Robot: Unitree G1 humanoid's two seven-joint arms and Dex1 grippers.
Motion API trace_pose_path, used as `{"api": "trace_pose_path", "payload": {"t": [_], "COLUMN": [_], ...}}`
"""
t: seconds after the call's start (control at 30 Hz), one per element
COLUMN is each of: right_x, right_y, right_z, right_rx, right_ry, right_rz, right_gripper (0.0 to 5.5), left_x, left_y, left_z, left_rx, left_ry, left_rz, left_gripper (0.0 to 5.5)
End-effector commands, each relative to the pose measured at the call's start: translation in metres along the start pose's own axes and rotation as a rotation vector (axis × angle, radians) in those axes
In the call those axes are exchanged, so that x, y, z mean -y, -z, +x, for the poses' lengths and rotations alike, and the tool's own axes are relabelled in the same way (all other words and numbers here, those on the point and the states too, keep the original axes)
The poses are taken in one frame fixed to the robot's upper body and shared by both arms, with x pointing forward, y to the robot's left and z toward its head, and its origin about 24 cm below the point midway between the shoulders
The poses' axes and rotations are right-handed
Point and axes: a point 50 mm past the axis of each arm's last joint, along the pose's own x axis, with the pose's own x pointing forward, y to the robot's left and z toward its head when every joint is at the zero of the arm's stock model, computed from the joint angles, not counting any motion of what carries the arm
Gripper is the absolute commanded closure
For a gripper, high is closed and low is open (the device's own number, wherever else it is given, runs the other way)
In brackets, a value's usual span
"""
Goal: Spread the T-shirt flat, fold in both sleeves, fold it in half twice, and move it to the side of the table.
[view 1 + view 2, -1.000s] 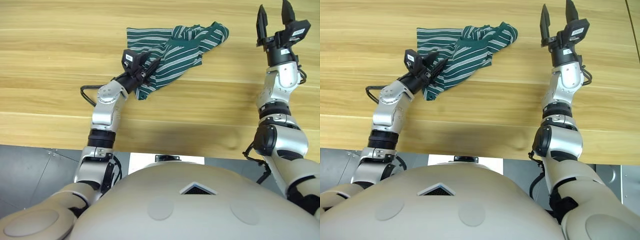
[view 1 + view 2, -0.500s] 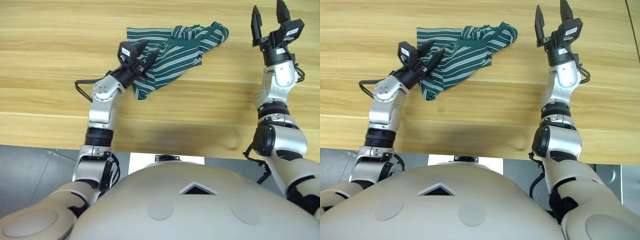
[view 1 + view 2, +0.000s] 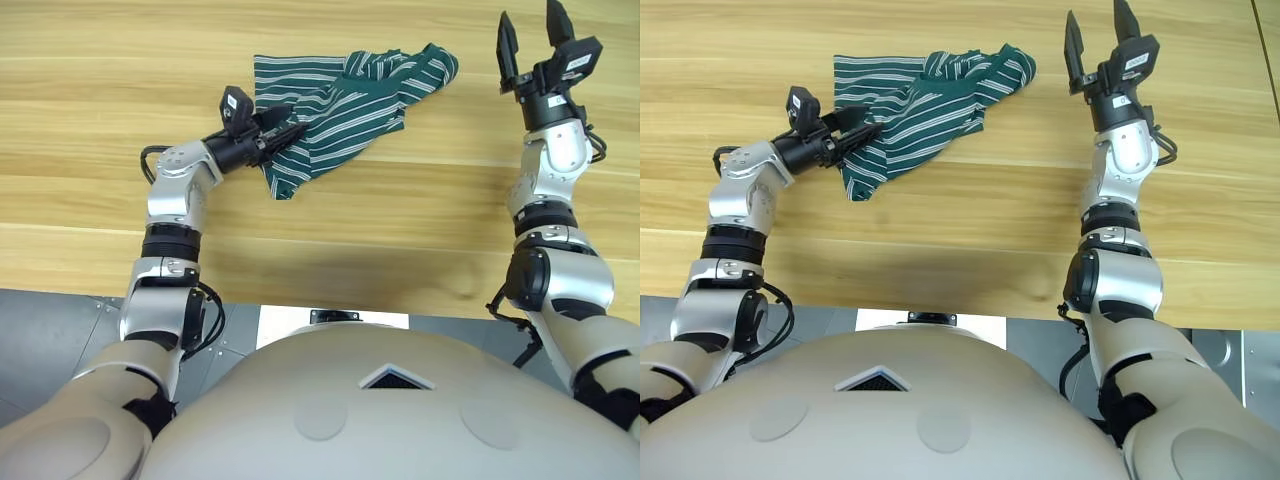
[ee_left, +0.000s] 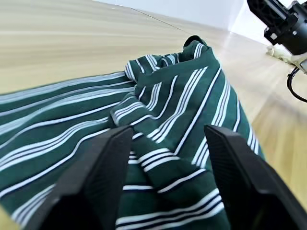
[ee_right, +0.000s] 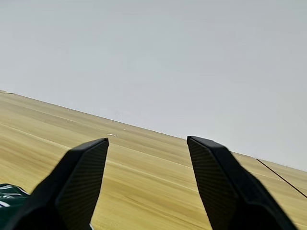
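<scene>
**Striped T-shirt bunched mid-table, left gripper at its edge**

The left gripper (image 3: 288, 129) bears a small white label (image 3: 231, 104) and the right gripper (image 3: 527, 18) another label (image 3: 577, 62). The print on both is too small to read. The shirt shows no writing, only white stripes on dark green.

The T-shirt (image 3: 350, 95) lies crumpled on the wooden table (image 3: 100, 60), roughly midway across it and toward the far side. Its left part lies fairly flat, with a straight edge running along the planks. Its right part is heaped in folds that end in a rounded bunch. One narrow corner (image 3: 281, 188) points toward the near edge.

The left gripper reaches in low from the left, at the shirt's near-left edge. Its fingers (image 4: 103, 182) are spread apart over the striped cloth, pinching nothing. The right gripper stands raised, well to the right of the shirt and apart from it, its fingers (image 5: 79, 177) also spread wide.

Bare planks run left of the shirt, between the shirt and the right gripper, and in a broad band from the shirt to the table's near edge. Grey floor (image 3: 60, 330) shows beyond that edge. Past the far edge stands a plain pale wall (image 5: 144, 48).
</scene>
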Motion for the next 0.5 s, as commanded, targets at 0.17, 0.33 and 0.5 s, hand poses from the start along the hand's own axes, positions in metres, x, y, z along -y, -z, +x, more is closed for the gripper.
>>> {"api": "trace_pose_path", "payload": {"t": [0.17,0.33,0.5], "right_x": [0.002,0.002,0.001], "right_y": [-0.006,-0.006,-0.006], "right_z": [0.008,0.01,0.009], "right_rx": [0.016,0.019,0.02], "right_ry": [-0.01,-0.012,-0.01], "right_rz": [-0.015,-0.016,-0.019], "right_gripper": [2.45,2.45,2.45], "left_x": [-0.015,-0.008,-0.004], "left_y": [0.001,0.004,0.004], "left_z": [0.002,0.009,0.015], "left_rx": [-0.061,-0.05,-0.043], "left_ry": [-0.052,-0.017,0.002], "left_rz": [0.057,0.057,0.061], "left_gripper": [2.45,2.45,2.45]}}
